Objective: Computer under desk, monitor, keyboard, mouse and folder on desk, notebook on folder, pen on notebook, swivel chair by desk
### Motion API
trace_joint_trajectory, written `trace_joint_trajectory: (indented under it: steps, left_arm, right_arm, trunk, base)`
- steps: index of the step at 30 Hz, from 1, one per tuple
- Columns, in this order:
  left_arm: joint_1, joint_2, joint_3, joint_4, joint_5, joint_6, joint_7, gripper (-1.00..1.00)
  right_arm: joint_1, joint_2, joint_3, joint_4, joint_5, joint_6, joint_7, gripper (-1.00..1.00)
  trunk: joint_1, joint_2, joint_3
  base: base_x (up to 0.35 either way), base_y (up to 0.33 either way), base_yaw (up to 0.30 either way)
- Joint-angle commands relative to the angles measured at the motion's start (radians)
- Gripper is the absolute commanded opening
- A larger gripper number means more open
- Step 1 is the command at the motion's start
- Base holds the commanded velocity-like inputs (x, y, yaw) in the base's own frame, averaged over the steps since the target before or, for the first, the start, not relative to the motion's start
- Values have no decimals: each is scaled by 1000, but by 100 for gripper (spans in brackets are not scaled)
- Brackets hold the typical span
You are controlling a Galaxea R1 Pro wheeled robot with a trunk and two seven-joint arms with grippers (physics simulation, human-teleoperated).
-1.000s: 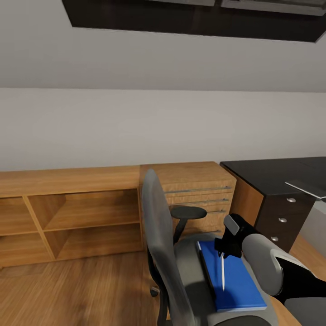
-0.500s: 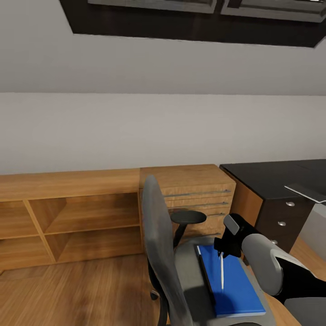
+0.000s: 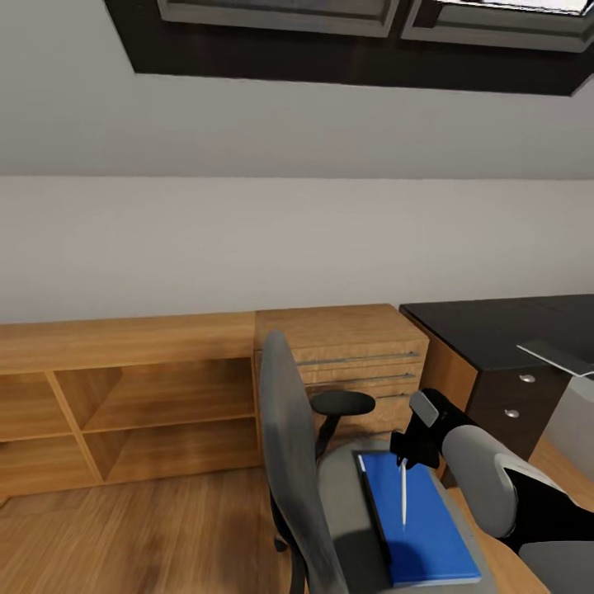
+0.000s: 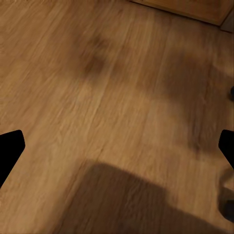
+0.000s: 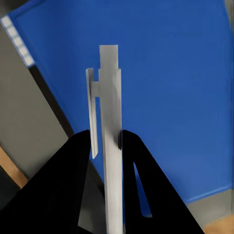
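Pinching the slim white pen [image 3: 403,493] between its black fingers [image 5: 80,165], the right claw [image 3: 406,456] hung over the seat of the grey swivel chair [image 3: 289,462] with black armrests; in the right wrist view the pen [image 5: 109,141] stood lengthwise between the two pads, clip side toward one finger, its far end over the thin bright blue rectangular folder [image 5: 170,97]. That folder [image 3: 421,520] lay flat on the chair seat, with a thin dark edge, maybe the dark grey notebook, showing along its side nearest the backrest, too narrow to tell. Pen looked raised off the folder, tip pointing down toward it, though contact could not be told from the head view. The chair stood on the wooden plank floor [image 3: 148,528] just in front of the low wooden shelving [image 3: 124,396] and a wooden drawer unit [image 3: 346,346], its backrest toward the shelving side. The long black counter [image 3: 495,326] with black drawers and round silver knobs [image 3: 526,379] was beside the drawer unit at the head view's right, apart from the chair; a flat light grey thing [image 3: 561,356] lay at its near edge, cut off by the frame. The left claw [image 4: 117,146] was spread wide, its black fingertips [image 4: 9,148] at opposite edges of the left wrist view over bare wooden floor [image 4: 97,73], holding nothing.
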Motion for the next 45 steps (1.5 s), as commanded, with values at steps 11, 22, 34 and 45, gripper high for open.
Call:
trace_joint_trajectory:
  steps: [11,22,34,45]
  left_arm:
    - [-1,0,-9,1,11,-1,-5,100]
    - [-1,0,-10,2,12,2,-5,100]
    - [-1,9,-11,4,11,3,-5,100]
    - [-1,14,-12,4,11,3,-5,100]
  right_arm:
    - [0,3,-2,-27,-14,-2,-7,-100]
    - [1,13,0,-26,-8,-56,-6,-100]
    - [3,42,4,-25,2,-123,-9,-100]
    - [4,48,4,-25,2,-128,-8,-100]
  trunk:
    - [-42,77,34]
    - [-54,98,43]
    - [-54,98,43]
    - [-54,98,43]
  base:
    - [0,0,0]
    - [0,0,0]
    - [0,0,45]
    - [0,-1,218]
